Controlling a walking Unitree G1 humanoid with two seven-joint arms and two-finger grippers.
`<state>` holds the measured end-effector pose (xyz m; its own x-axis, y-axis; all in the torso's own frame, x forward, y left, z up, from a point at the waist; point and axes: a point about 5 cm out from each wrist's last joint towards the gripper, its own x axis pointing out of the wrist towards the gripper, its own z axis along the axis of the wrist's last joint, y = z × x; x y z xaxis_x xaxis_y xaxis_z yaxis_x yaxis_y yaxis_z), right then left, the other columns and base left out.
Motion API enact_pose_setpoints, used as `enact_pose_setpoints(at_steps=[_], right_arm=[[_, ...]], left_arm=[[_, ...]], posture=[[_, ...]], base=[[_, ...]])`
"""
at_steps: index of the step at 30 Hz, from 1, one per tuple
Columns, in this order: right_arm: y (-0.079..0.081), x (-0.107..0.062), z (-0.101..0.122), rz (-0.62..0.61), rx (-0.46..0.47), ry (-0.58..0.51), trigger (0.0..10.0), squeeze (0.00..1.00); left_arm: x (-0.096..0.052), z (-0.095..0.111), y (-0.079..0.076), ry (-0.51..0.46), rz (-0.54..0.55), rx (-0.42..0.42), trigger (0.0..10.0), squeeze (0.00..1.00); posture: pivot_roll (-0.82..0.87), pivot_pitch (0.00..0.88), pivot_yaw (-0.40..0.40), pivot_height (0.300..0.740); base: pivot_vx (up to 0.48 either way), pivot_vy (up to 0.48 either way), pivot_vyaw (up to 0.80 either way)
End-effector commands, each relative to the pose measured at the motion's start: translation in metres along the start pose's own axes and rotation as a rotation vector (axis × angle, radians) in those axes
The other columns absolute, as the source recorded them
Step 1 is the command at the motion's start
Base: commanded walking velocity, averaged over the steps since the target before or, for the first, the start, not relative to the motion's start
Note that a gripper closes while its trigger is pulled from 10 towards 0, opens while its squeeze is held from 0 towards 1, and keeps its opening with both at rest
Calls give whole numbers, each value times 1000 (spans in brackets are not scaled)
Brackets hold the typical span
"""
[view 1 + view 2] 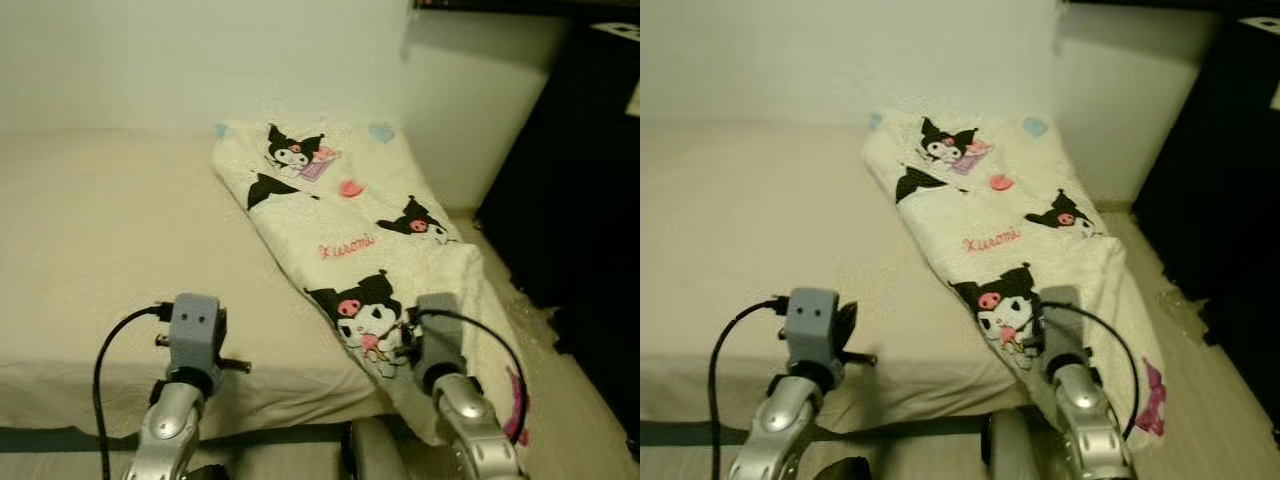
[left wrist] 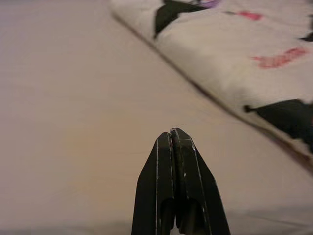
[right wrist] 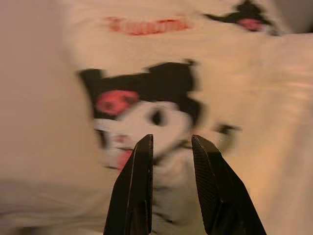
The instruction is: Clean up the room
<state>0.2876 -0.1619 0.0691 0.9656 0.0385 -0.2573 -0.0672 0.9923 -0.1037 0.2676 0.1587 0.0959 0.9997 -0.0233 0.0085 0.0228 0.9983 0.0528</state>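
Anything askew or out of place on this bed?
Yes. The cartoon-print blanket lies diagonally across the bed, its lower end hanging off the corner toward the floor. The right tool, open, hovers over that end; the left tool is shut above bare sheet.

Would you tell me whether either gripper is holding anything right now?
Nothing is held: the left gripper is shut over bare bed, the right gripper open above the blanket.

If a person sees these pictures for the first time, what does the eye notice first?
The cartoon-print blanket, lying diagonally on the right side of the bed and hanging over its near corner. Next, the right end effector, open just above the blanket's cartoon face, and the left end effector, shut over the bare sheet.
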Motion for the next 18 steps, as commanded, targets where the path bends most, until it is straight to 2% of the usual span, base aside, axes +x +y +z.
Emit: enact_pose_setpoints(at_steps=[1, 9, 14, 18], right_arm=[[-6, -2, 0, -22, 7, -9, 10000, 0], [-2, -2, -2, -25, 33, -8, 10000, 0], [0, -3, -2, -29, 53, -13, 10000, 0], [-5, -3, -2, -64, 38, -15, 10000, 0]], left_arm=[[-1, -2, -2, 10, -16, 3, 10000, 0], [-1, -1, -2, 6, -32, 10, 10000, 0], [-3, -4, -1, 21, -42, 15, 10000, 0], [-3, -5, 1, 27, -41, 15, 10000, 0]], posture=[[-65, 130, -4, 589], [-58, 122, 4, 589], [-58, 117, 11, 569], [-62, 115, 15, 554]], base=[[0, 0, 0], [0, 0, 0], [0, 0, 0], [0, 0, 0]])
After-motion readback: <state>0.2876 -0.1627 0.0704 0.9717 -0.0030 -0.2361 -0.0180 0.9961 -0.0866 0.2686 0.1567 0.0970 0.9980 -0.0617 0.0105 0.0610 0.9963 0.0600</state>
